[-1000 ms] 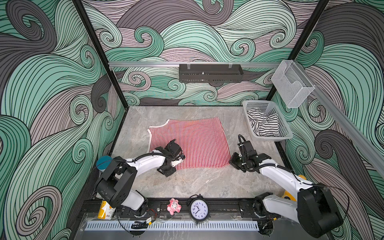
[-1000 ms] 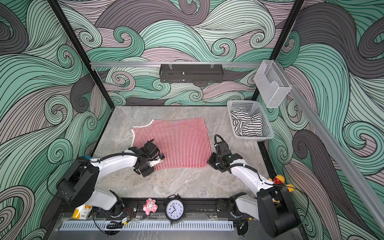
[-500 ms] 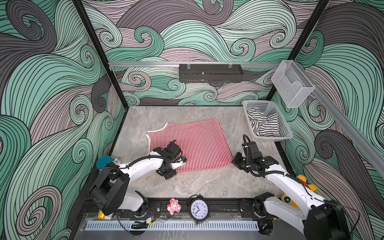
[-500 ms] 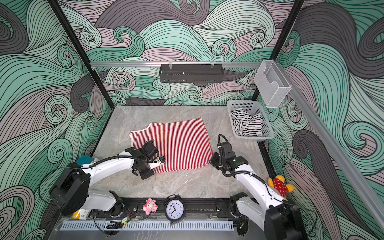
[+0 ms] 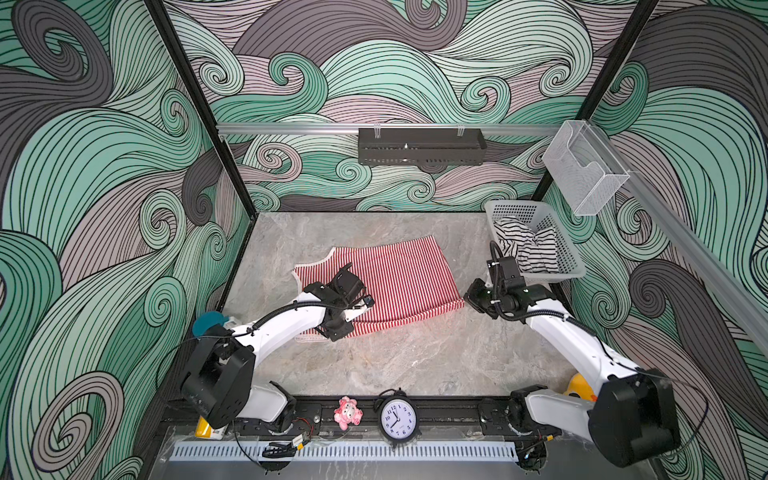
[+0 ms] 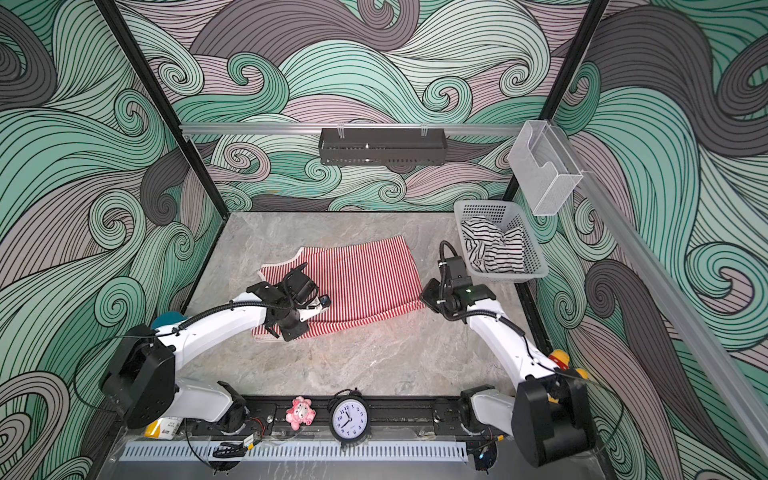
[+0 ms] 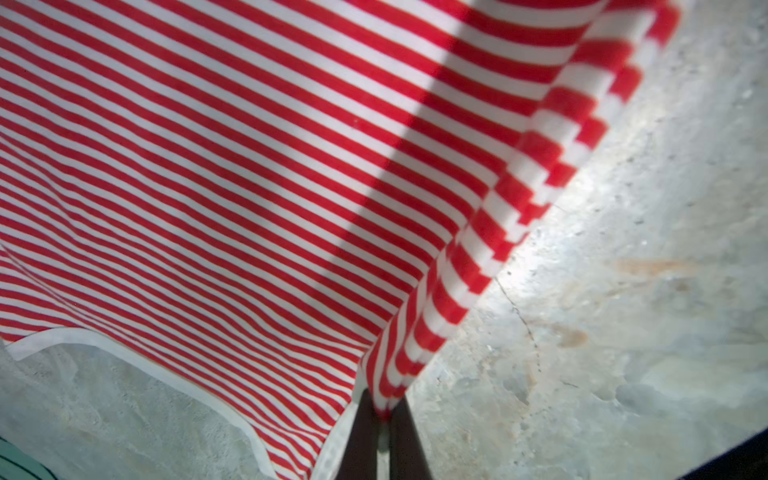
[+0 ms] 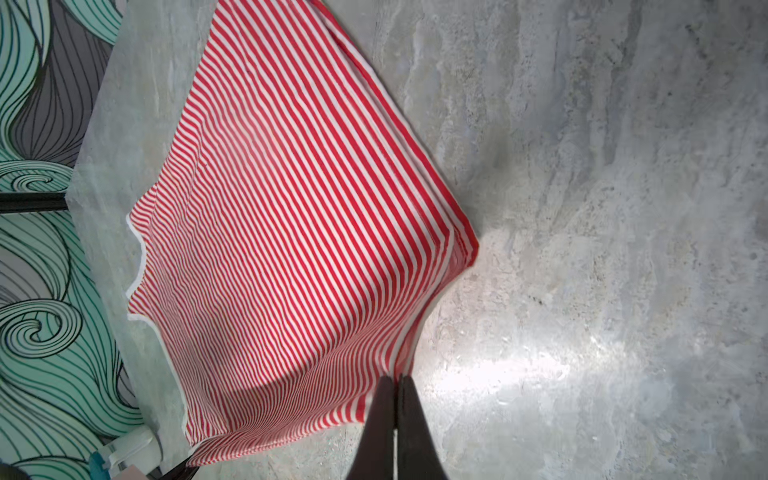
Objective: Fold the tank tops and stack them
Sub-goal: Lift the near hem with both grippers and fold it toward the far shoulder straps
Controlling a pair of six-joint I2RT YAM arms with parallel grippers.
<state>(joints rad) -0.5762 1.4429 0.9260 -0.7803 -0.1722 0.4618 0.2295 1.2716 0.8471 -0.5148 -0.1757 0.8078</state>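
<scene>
At the front edge, a round clock (image 5: pixel 398 419) stands on the black rail with a small pink toy (image 5: pixel 348 411) just beside it. Beyond them lies the grey marbled tabletop (image 5: pixel 415 357), bare in its near part.

Further in, both arms reach toward the red-and-white striped tank top (image 5: pixel 399 278), which lies spread near the middle of the tabletop. In its wrist view, the left pincer (image 7: pixel 383 415) is closed tight on a gathered fold of the striped cloth, which fans out from the fingertips. The white-trimmed armhole curves away to one side. The right pincer (image 8: pixel 397 380) is likewise closed, nipping the cloth at the garment's near right corner. In both top views the near edge runs between the two pincers, and a white-trimmed piece shows under the left arm.

Further back on the right, the white perforated basket (image 5: pixel 567 259) sits against the side wall, well apart from the red top. The black-and-white striped tank top (image 5: pixel 525 249) lies crumpled inside it.

On the far wall hangs a black shelf (image 5: pixel 419 147). A white wire-mesh holder (image 5: pixel 582 174) is fixed to the rail above the basket.
</scene>
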